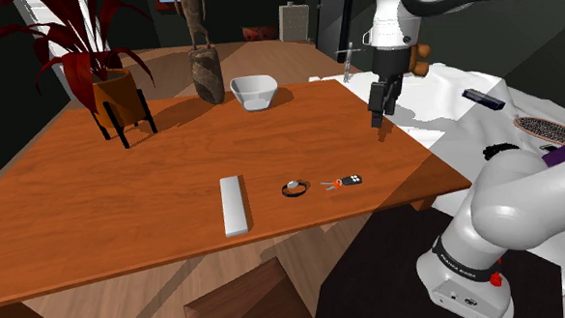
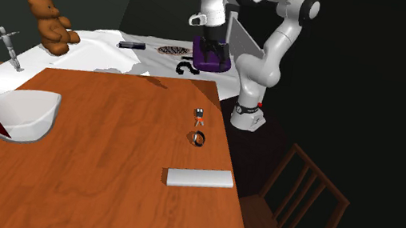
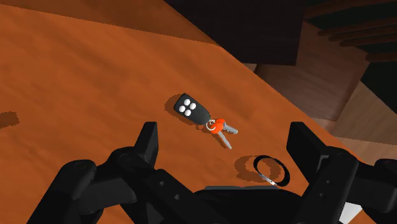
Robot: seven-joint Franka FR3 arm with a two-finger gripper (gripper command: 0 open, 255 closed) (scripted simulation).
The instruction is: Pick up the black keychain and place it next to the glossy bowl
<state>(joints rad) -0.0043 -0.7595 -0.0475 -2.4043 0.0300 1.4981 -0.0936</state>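
Keychain (image 3: 194, 110), black fob with keys, lies near the tabletop (image 1: 124, 206) edge, well apart from the white bowl (image 1: 254, 90). Hand (image 1: 379, 113) hangs above, spread and empty, likely aiming for a descent.

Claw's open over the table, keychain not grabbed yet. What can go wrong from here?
1. The black ring lies close beside the keychain; the open claw might catch it too.
2. The keychain sits near the table edge; a nudge may knock it off.
3. A statue stands beside the white bowl, crowding the drop spot.
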